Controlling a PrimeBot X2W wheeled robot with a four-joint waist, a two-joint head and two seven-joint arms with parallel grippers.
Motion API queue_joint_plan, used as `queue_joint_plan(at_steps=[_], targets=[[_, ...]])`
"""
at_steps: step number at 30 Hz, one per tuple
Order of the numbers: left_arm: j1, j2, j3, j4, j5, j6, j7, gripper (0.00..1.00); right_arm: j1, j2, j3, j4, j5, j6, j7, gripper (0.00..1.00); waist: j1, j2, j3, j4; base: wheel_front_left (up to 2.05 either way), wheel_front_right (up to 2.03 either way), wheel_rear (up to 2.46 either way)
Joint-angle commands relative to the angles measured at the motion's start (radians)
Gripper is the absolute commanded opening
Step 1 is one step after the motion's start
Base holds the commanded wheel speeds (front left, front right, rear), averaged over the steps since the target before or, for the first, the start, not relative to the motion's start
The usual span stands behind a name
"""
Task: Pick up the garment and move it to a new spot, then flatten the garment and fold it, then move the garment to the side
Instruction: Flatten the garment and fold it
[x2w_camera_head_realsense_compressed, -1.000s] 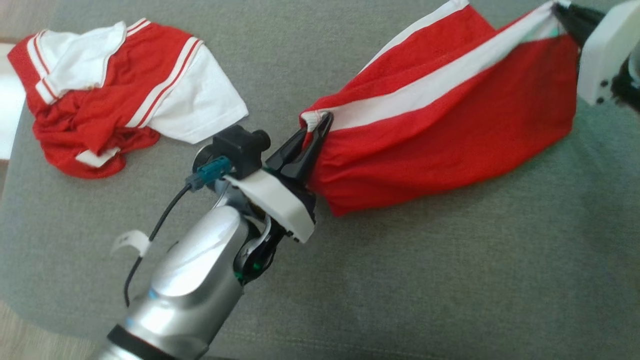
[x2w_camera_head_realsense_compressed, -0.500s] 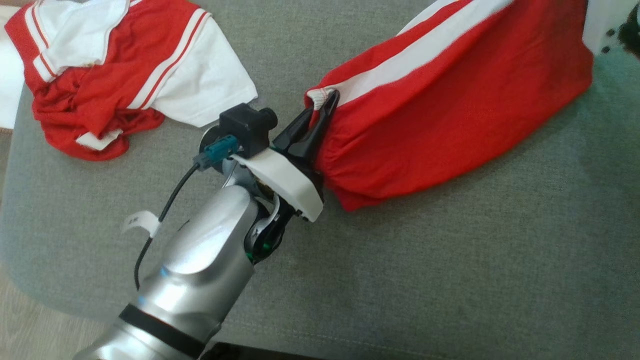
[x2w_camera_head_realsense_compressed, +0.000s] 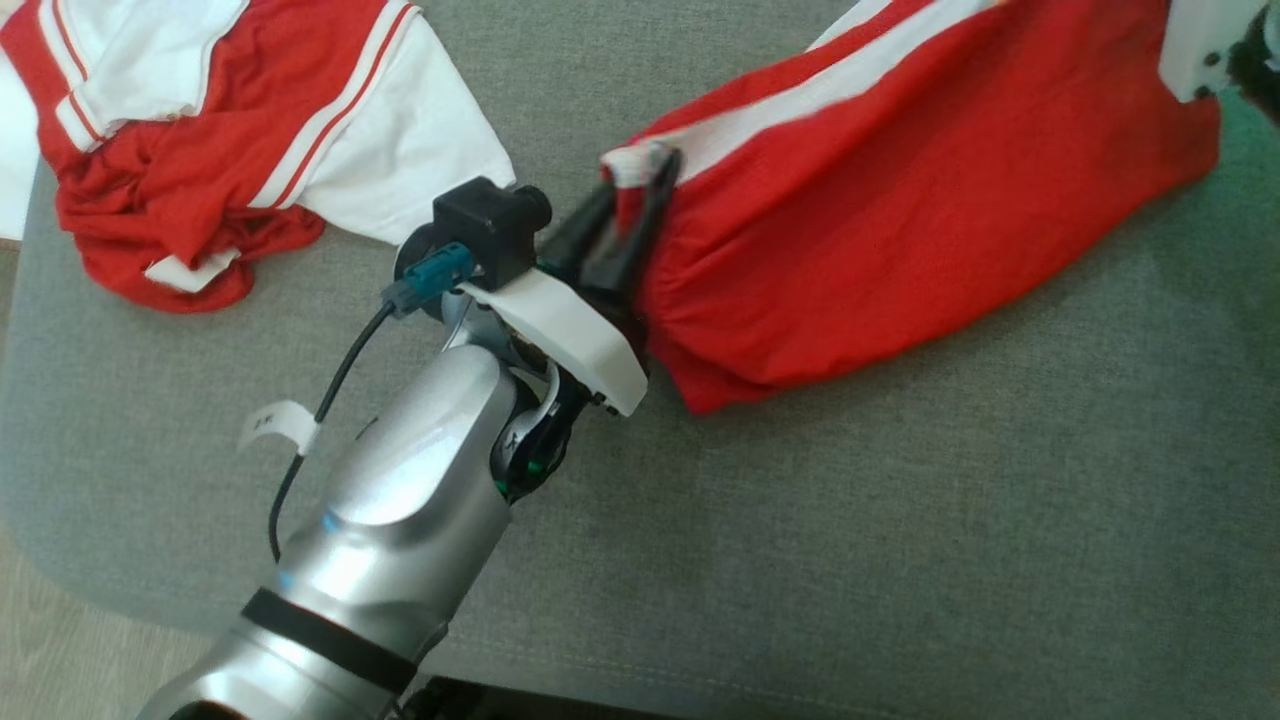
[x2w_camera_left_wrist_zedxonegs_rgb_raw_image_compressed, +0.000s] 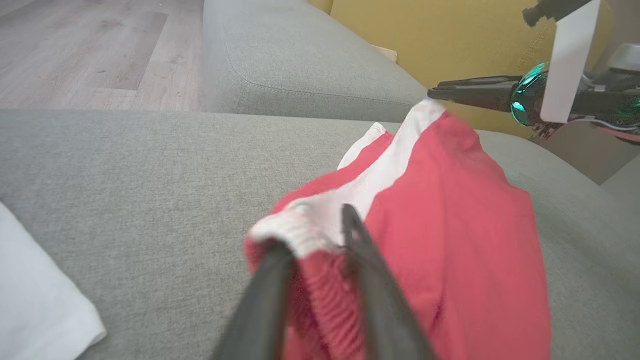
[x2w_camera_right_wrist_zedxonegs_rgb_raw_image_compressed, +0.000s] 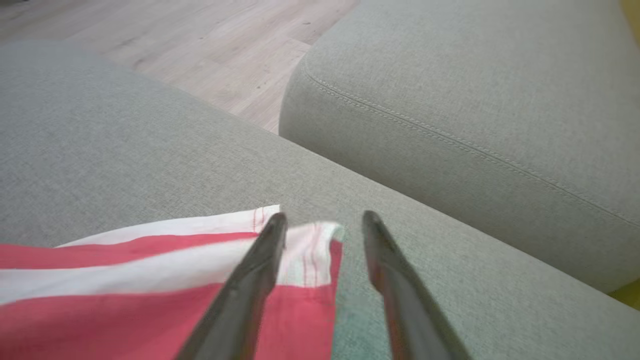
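left gripper (x2w_camera_left_wrist_zedxonegs_rgb_raw_image_compressed: 312, 227), right gripper (x2w_camera_right_wrist_zedxonegs_rgb_raw_image_compressed: 325, 216) have opened around garment (x2w_camera_head_realsense_compressed: 900, 200)

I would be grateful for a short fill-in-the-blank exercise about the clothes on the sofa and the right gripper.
1. The shorts are red with a ____ stripe along the side.
2. In the right wrist view, the right gripper has its jaws ____ rather than shut, with the shorts' corner beside one finger.
3. The shorts rest on a sofa cushion whose colour is ____.
4. A second garment, red and white, lies crumpled to the robot's ____ of the shorts.

Missing words: white; open; grey; left.
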Motion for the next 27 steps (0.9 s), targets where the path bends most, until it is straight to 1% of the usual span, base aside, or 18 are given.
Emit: queue_joint_plan(at_steps=[1,4,13,16,19,24,27], targets=[[-0.029,0.014,0.039,-0.021,0.007,-0.001,-0.012,1.00,-0.027,0.011,0.005,-0.015,0.000,0.008,-0.020,1.00,0.0000,0.0000,-0.001,-0.003,0.00,0.00,0.00],[-0.022,0.013,0.048,-0.011,0.016,0.000,-0.012,1.00,-0.025,0.020,0.016,0.011,0.010,0.008,-0.054,1.00,0.0000,0.0000,-0.020,-0.011,0.00,0.00,0.00],[0.023,0.021,0.121,-0.016,0.043,0.014,-0.012,1.00,0.002,0.008,0.037,0.043,0.063,0.008,-0.124,1.00,0.0000,0.0000,-0.118,-0.050,0.00,0.00,0.00],[0.046,0.024,0.149,-0.027,0.047,0.018,-0.012,1.00,0.031,0.001,0.014,0.044,0.103,0.008,-0.168,1.00,0.0000,0.0000,-0.164,-0.064,0.00,0.00,0.00],[0.070,0.029,0.179,-0.049,0.055,0.028,-0.012,1.00,0.065,0.008,-0.019,0.042,0.137,0.008,-0.227,1.00,0.0000,0.0000,-0.209,-0.082,0.00,0.00,0.00],[0.123,0.033,0.254,-0.123,0.064,0.056,-0.012,1.00,0.141,0.038,-0.061,0.009,0.161,0.008,-0.349,1.00,0.0000,0.0000,-0.281,-0.117,0.00,0.00,0.00],[0.167,0.032,0.304,-0.185,0.080,0.076,-0.012,1.00,0.201,0.067,-0.119,-0.003,0.183,0.008,-0.426,1.00,0.0000,0.0000,-0.324,-0.139,0.00,0.00,0.00]])
